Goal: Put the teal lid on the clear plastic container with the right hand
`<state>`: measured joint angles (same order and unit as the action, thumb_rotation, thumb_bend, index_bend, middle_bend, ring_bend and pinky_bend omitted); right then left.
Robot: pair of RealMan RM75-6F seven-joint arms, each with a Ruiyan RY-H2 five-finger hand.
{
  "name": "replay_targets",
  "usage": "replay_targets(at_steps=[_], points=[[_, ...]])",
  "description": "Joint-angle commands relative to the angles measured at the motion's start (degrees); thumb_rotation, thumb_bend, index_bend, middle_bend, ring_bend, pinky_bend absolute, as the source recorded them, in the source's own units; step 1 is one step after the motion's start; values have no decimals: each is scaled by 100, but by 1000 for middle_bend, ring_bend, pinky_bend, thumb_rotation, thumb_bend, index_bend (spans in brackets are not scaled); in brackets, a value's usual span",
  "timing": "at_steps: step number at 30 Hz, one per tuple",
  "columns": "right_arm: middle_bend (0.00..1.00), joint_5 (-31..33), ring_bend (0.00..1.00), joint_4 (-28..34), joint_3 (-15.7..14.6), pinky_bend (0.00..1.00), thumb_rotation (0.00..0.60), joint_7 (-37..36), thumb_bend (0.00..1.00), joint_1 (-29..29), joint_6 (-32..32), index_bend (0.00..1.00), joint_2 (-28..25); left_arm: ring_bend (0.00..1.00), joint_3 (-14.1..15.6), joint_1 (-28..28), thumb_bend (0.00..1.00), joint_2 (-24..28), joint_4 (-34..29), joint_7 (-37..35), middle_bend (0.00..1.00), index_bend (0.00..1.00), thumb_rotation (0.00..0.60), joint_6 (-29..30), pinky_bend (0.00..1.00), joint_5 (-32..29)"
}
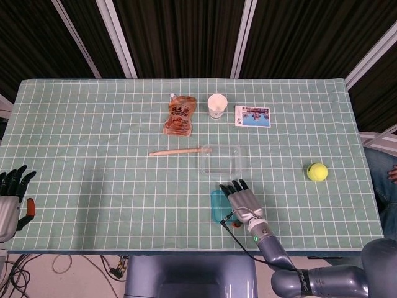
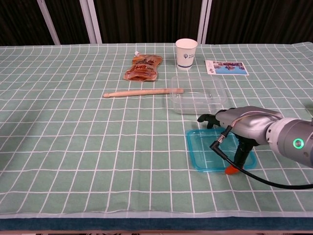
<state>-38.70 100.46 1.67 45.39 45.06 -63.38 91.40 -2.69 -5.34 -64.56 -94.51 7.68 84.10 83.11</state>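
Right now the right hand (image 2: 238,128) sits palm-down over the teal lid (image 2: 208,149), fingers stretched toward the clear plastic container (image 2: 198,94) and thumb pointing down onto the lid's right part; can't tell if it actually grips the lid. Lid lies flat on the green checked tablecloth (image 1: 93,143), just in front of the container, not on it. Relative to the container: wooden stick (image 2: 142,92) touching its left edge, paper cup (image 2: 186,53) and brown pouch (image 2: 143,67) behind it, card (image 2: 226,67) behind-right, tennis ball (image 1: 317,171) off to the right, left hand (image 1: 11,198) far left at the table edge, fingers apart, holding nothing.
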Motion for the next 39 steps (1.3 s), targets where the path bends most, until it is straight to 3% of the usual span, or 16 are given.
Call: replay_targets(at_steps=[1, 6, 17, 24, 39], points=[[244, 11, 0, -17, -3, 0, 600, 4, 126, 7, 19, 2, 7, 0, 0, 0, 657, 0, -2, -2, 0, 111, 600, 0, 0, 0], [258, 31, 0, -80, -19, 0, 600, -3, 126, 16, 72, 2, 34, 0, 0, 1, 657, 7, -5, -10, 0, 111, 600, -7, 0, -9], [411, -336, 75, -123, 29, 0, 600, -383, 140, -100, 63, 53, 71, 0, 0, 5, 657, 19, -18, -36, 0, 111, 600, -15, 0, -22], [436, -663, 93, -51, 79, 0, 600, -733, 193, -194, 120, 66, -72, 0, -1, 6, 657, 23, -24, -47, 0, 111, 600, -22, 0, -33], [441, -966, 97, -20, 118, 0, 600, -1072, 193, -319, 189, 67, -220, 0, -3, 7, 657, 28, -30, -43, 0, 111, 600, -28, 0, -45]])
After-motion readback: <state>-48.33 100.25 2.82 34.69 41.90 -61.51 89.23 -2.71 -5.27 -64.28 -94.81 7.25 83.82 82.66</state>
